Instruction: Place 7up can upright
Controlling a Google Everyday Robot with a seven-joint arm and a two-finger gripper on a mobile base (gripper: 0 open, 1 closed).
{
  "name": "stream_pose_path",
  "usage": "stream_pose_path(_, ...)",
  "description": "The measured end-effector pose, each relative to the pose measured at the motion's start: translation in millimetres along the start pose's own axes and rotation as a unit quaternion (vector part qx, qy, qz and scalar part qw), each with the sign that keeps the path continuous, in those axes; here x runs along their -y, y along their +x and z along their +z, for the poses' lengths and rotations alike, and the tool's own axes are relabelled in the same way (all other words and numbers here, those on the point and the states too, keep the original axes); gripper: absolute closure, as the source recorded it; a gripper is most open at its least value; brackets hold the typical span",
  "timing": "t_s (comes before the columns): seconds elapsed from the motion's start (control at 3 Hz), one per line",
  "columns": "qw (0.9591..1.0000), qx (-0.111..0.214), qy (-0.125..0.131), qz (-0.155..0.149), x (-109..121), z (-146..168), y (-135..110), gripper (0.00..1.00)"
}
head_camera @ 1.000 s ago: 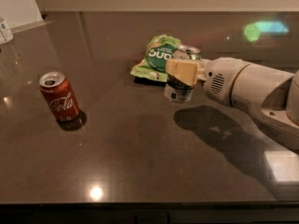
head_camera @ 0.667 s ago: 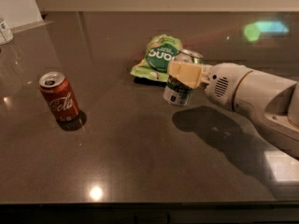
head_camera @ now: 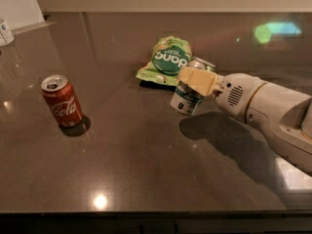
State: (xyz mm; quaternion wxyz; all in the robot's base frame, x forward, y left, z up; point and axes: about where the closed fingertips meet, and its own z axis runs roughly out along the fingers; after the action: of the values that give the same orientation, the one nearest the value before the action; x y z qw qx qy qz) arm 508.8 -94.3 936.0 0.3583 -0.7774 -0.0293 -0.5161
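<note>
The 7up can [head_camera: 187, 98], silvery with green bands, is held tilted in my gripper [head_camera: 195, 80] near the middle of the dark countertop [head_camera: 146, 155]. Its base is close to the surface; whether it touches I cannot tell. The yellowish fingers [head_camera: 197, 79] close across its upper body. The white arm comes in from the right.
A green snack bag [head_camera: 168, 60] lies just behind the can. A red Coca-Cola can [head_camera: 62, 101] stands upright at the left. A white object [head_camera: 5, 32] sits at the far left edge. The front edge of the counter runs along the bottom.
My gripper has moved a little to the right and down with the 7up can. The red can and the bag have not moved.
</note>
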Motion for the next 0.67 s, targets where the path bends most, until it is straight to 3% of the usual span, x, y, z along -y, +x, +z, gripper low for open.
stream_pose_path(0.33,0.9988,-0.014,0.006,0.047,-2.2,-4.9,2.4,1.0)
stream_pose_path(0.67,0.995,-0.028,0.018,0.094,-2.4,-9.1,4.5,1.0)
